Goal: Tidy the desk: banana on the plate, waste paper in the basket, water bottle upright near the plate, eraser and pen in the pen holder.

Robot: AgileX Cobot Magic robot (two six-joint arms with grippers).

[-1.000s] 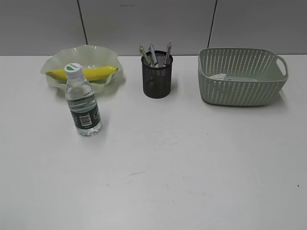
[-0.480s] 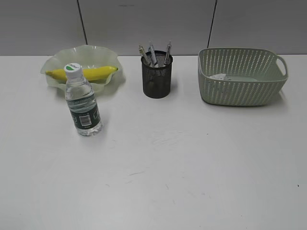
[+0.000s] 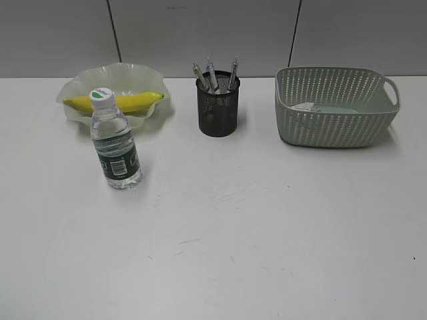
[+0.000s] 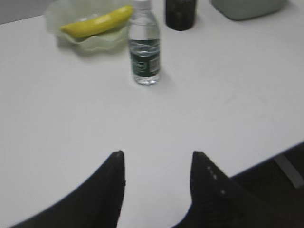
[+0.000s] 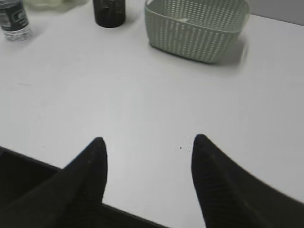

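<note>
The banana point(image 3: 120, 102) lies in the green ruffled plate point(image 3: 143, 72) at the back left of the desk point(image 3: 267, 220). The water bottle point(image 3: 115, 143) stands upright just in front of the plate. Several pens point(image 3: 213, 75) stick up out of the black mesh pen holder point(image 3: 218, 110); the eraser is not visible. A scrap of waste paper point(image 3: 304, 107) lies inside the basket point(image 3: 333, 123) at the back right. My left gripper point(image 4: 158, 154) hangs open and empty over the near desk edge. My right gripper point(image 5: 148, 137) is also open and empty there. Neither gripper shows in the exterior view.
The desk's near edge point(image 4: 266, 154) runs under both grippers, with dark floor below it. A grey panelled wall point(image 3: 200, 33) stands behind the desk.
</note>
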